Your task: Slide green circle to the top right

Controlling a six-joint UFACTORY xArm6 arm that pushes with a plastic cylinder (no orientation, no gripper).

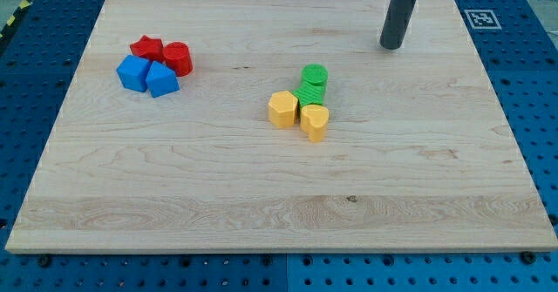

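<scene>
Nearest the view's bottom lies a wide stretch of bare desk [279, 213], pale wood grain, nothing on it. Above that, mid-board, sits a tight cluster: yellow heart block [315, 121] lowest, yellow hexagon block [282, 109] touching it on the view's left, a second green block [309, 96] (shape unclear, partly hidden) wedged behind the two yellows, and the green circle [315, 76] at the cluster's top, touching that second green piece.

Far off at the view's upper left, a separate group: blue cube block [132, 72], blue angular block [161, 79], red star block [146, 48], red cylinder block [178, 58], all bunched together. Not involved.

My tip [391, 46] rests on the desk toward the view's top right, well apart from the green circle. No hand on this rig: only the plain rod, nothing held, nothing to open or close.

Key relation: the green circle lies down and to the view's left of my tip. The goal corner lies on my tip's side of the block. So the tip stands on the wrong side for pushing; judgement is that it must travel round to the circle's lower-left flank first, then drive up and right.

Risk, as I judge it: that lower-left flank is crowded by the second green block and the yellows. Approach room looks tight; neighbours may get dragged along.
</scene>
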